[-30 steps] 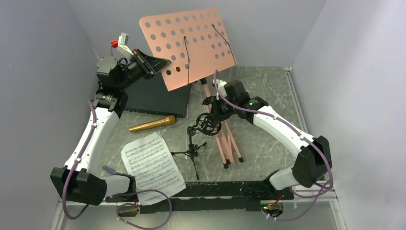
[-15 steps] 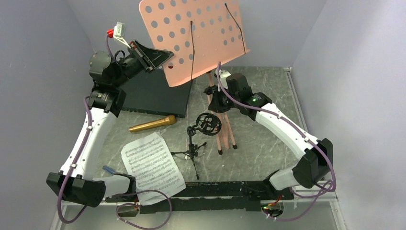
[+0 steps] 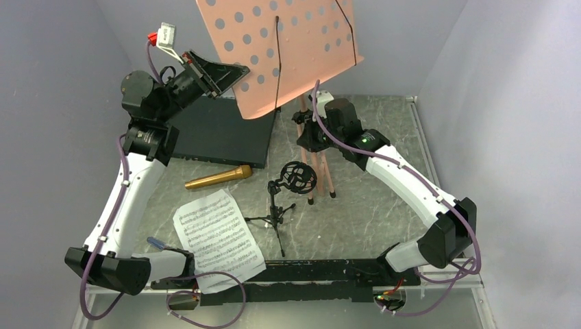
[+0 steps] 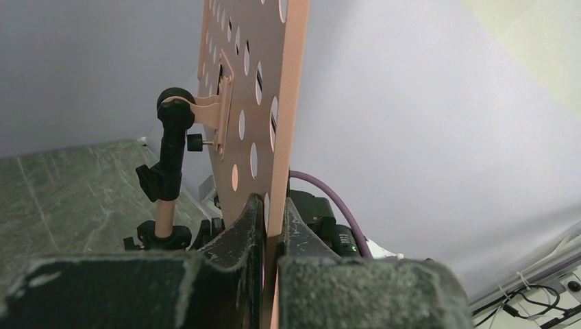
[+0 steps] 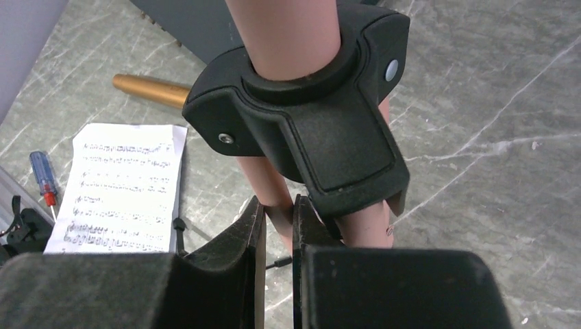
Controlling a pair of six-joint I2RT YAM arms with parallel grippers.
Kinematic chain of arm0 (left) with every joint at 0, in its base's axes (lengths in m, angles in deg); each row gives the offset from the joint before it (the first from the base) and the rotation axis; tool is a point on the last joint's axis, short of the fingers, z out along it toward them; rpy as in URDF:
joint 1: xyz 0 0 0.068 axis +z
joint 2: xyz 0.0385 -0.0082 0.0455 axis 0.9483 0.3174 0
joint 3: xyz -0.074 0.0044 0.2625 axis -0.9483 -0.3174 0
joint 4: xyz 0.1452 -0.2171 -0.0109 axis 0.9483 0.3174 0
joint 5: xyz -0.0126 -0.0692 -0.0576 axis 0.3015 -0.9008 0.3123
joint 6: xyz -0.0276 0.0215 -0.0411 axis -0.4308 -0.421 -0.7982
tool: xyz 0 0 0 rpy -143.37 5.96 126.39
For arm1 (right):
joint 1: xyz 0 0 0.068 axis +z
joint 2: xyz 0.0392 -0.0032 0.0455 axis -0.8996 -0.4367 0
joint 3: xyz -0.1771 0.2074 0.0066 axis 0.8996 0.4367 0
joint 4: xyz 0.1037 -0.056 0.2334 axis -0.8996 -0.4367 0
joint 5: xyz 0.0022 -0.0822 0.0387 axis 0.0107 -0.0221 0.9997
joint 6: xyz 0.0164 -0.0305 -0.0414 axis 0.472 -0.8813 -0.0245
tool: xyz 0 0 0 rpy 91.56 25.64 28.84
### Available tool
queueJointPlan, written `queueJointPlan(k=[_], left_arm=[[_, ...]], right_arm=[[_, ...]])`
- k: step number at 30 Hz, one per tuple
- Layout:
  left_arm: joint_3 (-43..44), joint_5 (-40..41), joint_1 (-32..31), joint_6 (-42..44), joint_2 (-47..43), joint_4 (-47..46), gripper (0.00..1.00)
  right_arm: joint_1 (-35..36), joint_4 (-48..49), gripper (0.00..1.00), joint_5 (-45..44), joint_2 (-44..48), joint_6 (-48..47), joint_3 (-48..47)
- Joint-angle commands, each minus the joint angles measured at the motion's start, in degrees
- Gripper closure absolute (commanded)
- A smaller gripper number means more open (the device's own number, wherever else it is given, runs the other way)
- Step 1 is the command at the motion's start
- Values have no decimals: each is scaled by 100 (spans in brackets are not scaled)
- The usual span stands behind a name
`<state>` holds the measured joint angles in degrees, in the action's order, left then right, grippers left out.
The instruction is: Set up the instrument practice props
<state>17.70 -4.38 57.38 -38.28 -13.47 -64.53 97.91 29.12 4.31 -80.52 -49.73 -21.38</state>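
The pink-copper perforated music stand (image 3: 281,48) is tilted up at the back, its folded legs (image 3: 318,175) touching the table. My left gripper (image 3: 236,72) is shut on the plate's left edge (image 4: 281,137). My right gripper (image 3: 308,133) is shut on one stand leg (image 5: 277,195) just below the black hub (image 5: 322,123). The gold microphone (image 3: 219,177) lies on the table left of centre. The small black tripod mic stand (image 3: 284,199) with ring mount stands in the middle. White sheet music (image 3: 218,233) lies front left, also in the right wrist view (image 5: 120,188).
A flat black box (image 3: 223,137) lies at the back left under the plate. A small blue-handled screwdriver (image 3: 159,242) lies by the sheet music. Grey walls close in the left, back and right. A black rail (image 3: 308,274) runs along the front edge.
Both arms have lifted the music stand: the plate rose and swung more upright, and the folded legs drew back toward the far side of the table.
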Motion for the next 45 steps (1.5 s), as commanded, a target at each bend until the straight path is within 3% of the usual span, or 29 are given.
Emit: queueJointPlan(k=[1, 16, 32, 45], left_arm=[[808, -881, -240, -1199, -413, -1802, 97], [1078, -981, -423, -1213, -285, -1740, 97], [678, -944, -807, -1114, -306, -1814, 97], [-235, -694, -1381, -614, -674, -1520, 97]], right_arm=[[-323, 775, 100, -896, -125, 553, -277], [-355, 1851, 100, -801, -364, 485, -423], [-357, 4055, 100, -683, -807, 634, 345], [-356, 4260, 100, -332, -1091, 740, 637]])
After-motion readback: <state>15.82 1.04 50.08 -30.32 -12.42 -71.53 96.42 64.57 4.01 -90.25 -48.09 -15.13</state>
